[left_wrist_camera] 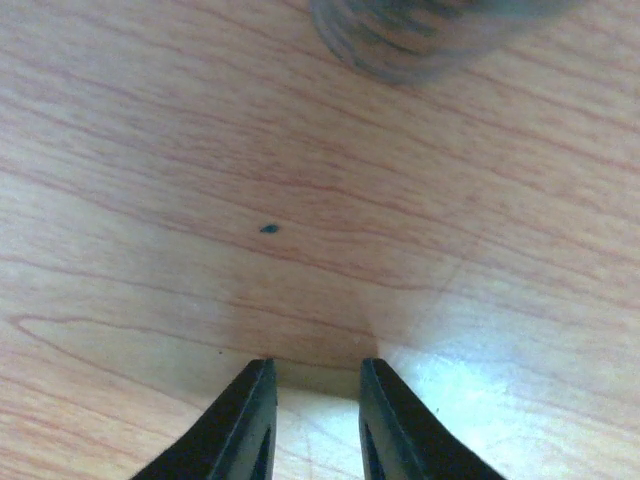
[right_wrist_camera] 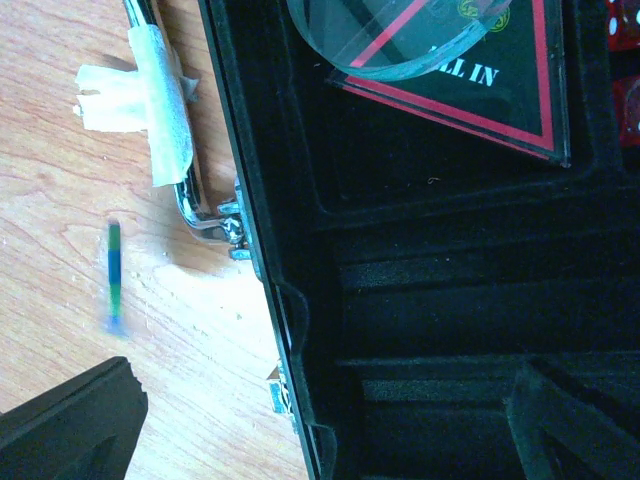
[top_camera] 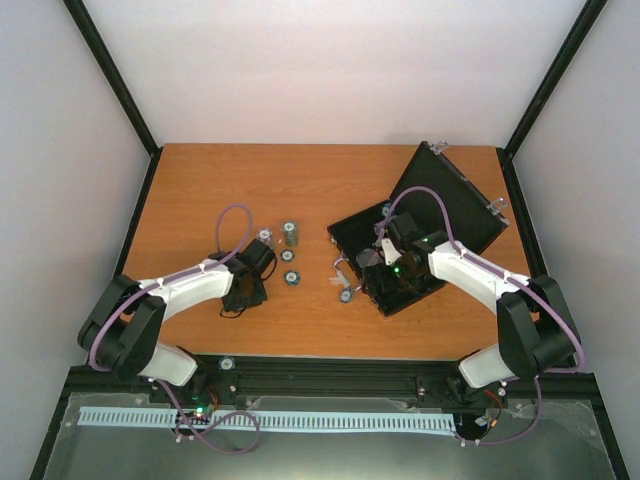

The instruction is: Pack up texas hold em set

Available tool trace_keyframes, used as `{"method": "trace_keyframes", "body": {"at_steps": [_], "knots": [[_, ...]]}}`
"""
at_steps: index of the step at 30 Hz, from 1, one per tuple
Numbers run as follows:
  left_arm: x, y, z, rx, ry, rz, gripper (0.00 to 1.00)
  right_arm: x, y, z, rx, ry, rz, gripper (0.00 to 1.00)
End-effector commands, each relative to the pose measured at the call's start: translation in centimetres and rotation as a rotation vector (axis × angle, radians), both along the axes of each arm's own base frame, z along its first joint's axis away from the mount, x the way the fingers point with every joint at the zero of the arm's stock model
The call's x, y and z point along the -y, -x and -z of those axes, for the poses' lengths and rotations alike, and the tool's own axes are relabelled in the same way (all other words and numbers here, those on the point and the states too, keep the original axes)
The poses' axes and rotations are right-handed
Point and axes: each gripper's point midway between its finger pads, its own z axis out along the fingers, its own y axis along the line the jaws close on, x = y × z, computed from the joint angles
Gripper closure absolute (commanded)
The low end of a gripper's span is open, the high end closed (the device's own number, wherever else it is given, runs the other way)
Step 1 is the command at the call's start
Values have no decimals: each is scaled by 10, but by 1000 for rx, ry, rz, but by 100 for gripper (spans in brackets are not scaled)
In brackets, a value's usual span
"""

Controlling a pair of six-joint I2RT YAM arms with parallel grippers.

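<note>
The black case (top_camera: 400, 285) lies open at the table's right, with its lid (top_camera: 455, 205) leaning back. In the right wrist view its foam slots (right_wrist_camera: 450, 300) are empty; a clear round disc (right_wrist_camera: 400, 45), an "ALL IN" card (right_wrist_camera: 500, 95) and red dice (right_wrist_camera: 622, 20) lie further in. My right gripper (top_camera: 388, 268) is open wide and empty, straddling the case's front wall (right_wrist_camera: 290, 330). A thin blue-green chip (right_wrist_camera: 114, 275) shows blurred on the table beside the case. My left gripper (left_wrist_camera: 316, 375) is open and empty just above the table, short of a blurred chip stack (left_wrist_camera: 420, 40).
Small chip stacks stand between the arms (top_camera: 291, 232), (top_camera: 287, 255), (top_camera: 291, 277), and one more lies near the case's front corner (top_camera: 346, 295). The silver handle (right_wrist_camera: 195, 215) carries white tape (right_wrist_camera: 150, 95). A black frame edges the orange table (top_camera: 200, 190).
</note>
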Motion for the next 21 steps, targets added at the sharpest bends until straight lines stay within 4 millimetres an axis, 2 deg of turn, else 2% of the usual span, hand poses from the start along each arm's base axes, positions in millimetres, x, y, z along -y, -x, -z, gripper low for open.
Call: {"method": "trace_keyframes", "body": {"at_steps": [1, 4, 6, 13, 16, 19, 21], "knots": [[-6, 32, 25, -138, 6, 16, 66, -1, -1, 4, 7, 7, -15, 0], [-1, 24, 15, -122, 18, 15, 57, -3, -3, 2, 13, 2, -15, 0], [2, 19, 9, -119, 15, 22, 42, -1, -3, 1, 18, 11, -16, 0], [15, 3, -21, -57, 47, 81, 30, -2, -5, -1, 21, 17, -27, 0], [29, -9, -46, -2, 31, 158, 26, -3, -9, -6, 33, 13, -27, 0], [52, -17, -67, 40, 26, 269, 19, -3, -12, -6, 38, 18, -25, 0], [64, -22, -73, 49, 28, 336, 9, -3, -13, -4, 36, 23, -22, 0]]}}
